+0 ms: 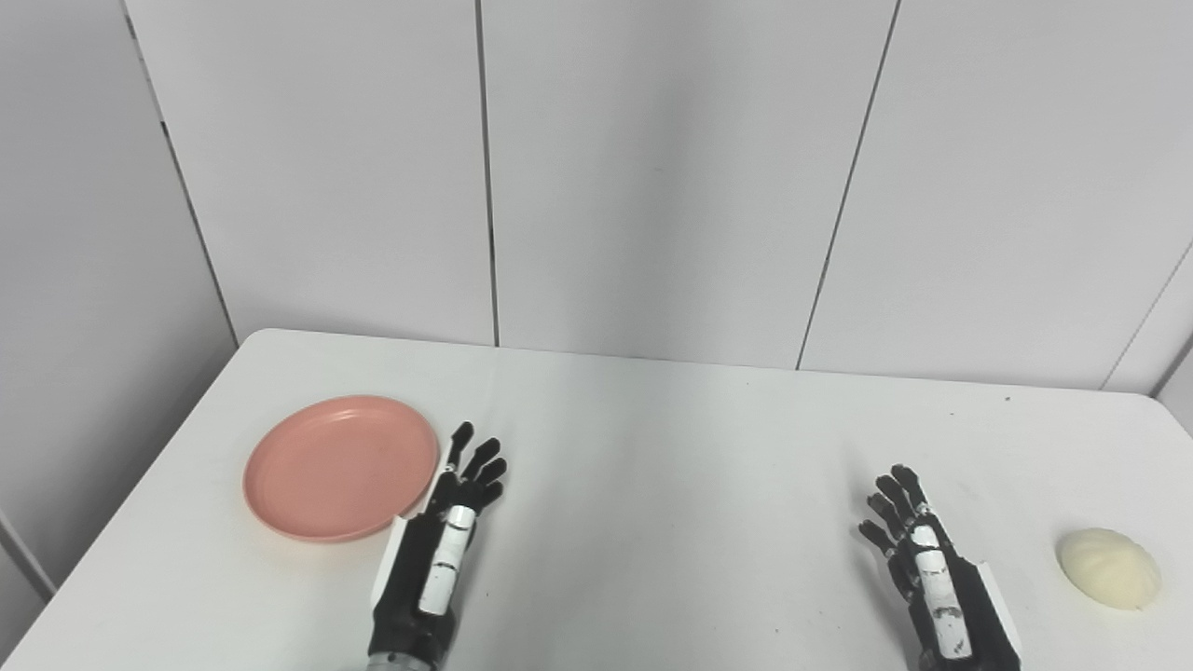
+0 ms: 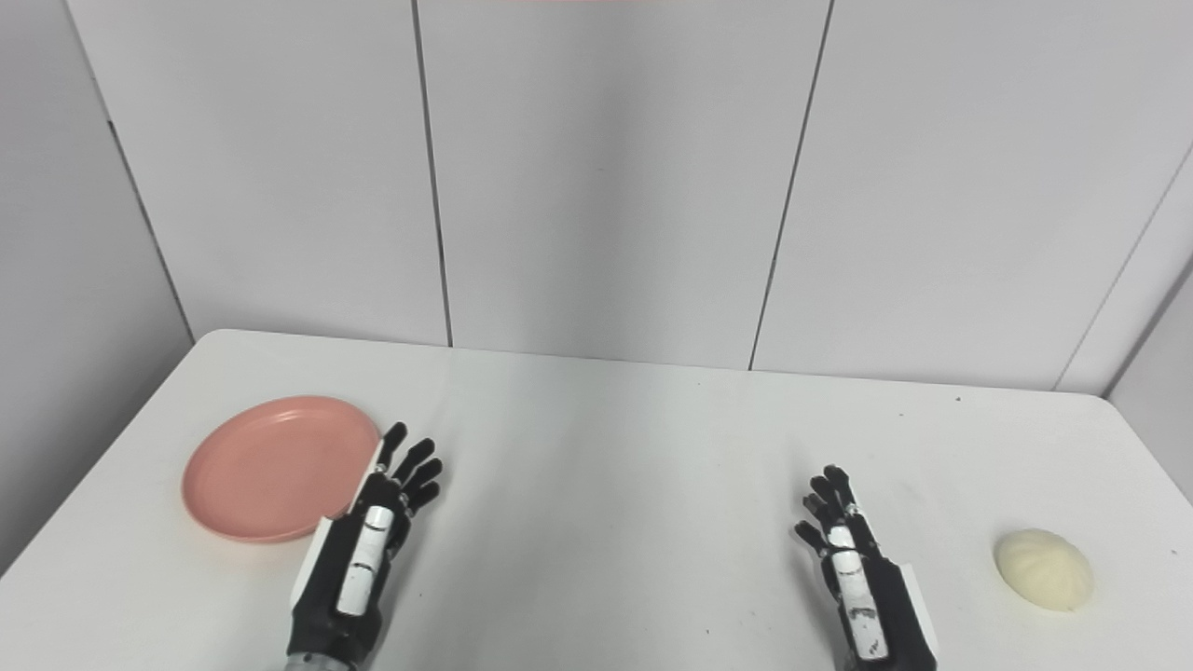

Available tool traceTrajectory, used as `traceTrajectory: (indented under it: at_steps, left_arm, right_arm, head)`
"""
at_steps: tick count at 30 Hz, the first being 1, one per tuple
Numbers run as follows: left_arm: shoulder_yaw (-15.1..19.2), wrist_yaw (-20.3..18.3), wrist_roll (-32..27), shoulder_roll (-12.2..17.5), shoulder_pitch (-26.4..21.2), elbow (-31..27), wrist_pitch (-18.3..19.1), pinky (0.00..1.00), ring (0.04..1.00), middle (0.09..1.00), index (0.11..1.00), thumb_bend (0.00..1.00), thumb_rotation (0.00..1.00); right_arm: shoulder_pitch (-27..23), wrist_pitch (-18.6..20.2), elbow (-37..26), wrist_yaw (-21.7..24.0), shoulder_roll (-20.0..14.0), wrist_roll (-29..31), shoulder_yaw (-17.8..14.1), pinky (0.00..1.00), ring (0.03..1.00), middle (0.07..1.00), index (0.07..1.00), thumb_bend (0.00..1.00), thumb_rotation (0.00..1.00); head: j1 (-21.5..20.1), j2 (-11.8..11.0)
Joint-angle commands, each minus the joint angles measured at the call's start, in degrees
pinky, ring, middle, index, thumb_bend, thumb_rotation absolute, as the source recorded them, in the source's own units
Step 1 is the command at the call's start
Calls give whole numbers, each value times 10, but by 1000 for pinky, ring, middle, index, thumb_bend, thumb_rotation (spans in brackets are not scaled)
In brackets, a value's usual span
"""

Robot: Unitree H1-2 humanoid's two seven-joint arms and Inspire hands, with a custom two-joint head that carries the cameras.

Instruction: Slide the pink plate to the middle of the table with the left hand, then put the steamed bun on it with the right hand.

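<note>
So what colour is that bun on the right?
The steamed bun is pale cream, clearest in the left eye view.

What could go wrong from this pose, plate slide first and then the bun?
1. The left hand sits at the pink plate's right edge, the side facing the table middle. Pushing from there would likely drive the plate toward the left table edge.
2. The plate is shallow with a low rim, so fingers may slip over it.
3. The steamed bun lies near the right edge, outboard of the open right hand; a clumsy grasp could nudge it off.
</note>
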Motion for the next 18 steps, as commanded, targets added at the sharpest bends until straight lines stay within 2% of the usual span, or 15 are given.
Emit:
traceTrajectory:
  at_steps: [1, 3, 6, 10, 13, 17, 18]
  left_arm:
    - [12, 10, -10, -2, -36, -23, -39, 854, 870, 890, 952, 805, 881]
    - [27, 21, 1, 8, -59, -45, -39, 824, 855, 869, 949, 844, 887]
    - [44, 21, 3, 27, -88, -64, -32, 830, 870, 879, 972, 846, 895]
    - [77, 20, -16, 69, -141, -77, 13, 806, 865, 880, 935, 888, 885]
    - [99, 18, -29, 100, -173, -55, 12, 776, 845, 841, 896, 889, 851]
    - [117, 10, -49, 135, -198, -19, 4, 793, 846, 833, 874, 887, 829]
    - [122, 11, -47, 147, -205, -9, 11, 797, 847, 834, 872, 888, 827]
  right_arm:
    - [17, -13, 17, 0, 13, 5, 3, 925, 952, 959, 963, 729, 911]
    - [16, -15, 20, -1, 13, 4, 3, 936, 956, 962, 964, 722, 910]
    - [16, -16, 22, -4, 15, 1, 2, 933, 952, 958, 961, 731, 910]
    - [16, -9, 18, -3, 18, 5, 3, 933, 953, 961, 965, 727, 910]
    - [18, -5, 15, -4, 20, 6, 4, 925, 950, 960, 963, 737, 900]
    - [18, -7, 14, -4, 20, 2, 6, 928, 954, 963, 966, 734, 900]
    - [18, -9, 15, -3, 20, 2, 6, 930, 956, 964, 967, 732, 900]
  head:
    - [1, 0]
    - [0, 1]
    - [-1, 2]
    - [-4, 5]
    - [-8, 9]
    - [-10, 10]
    - [-10, 10]
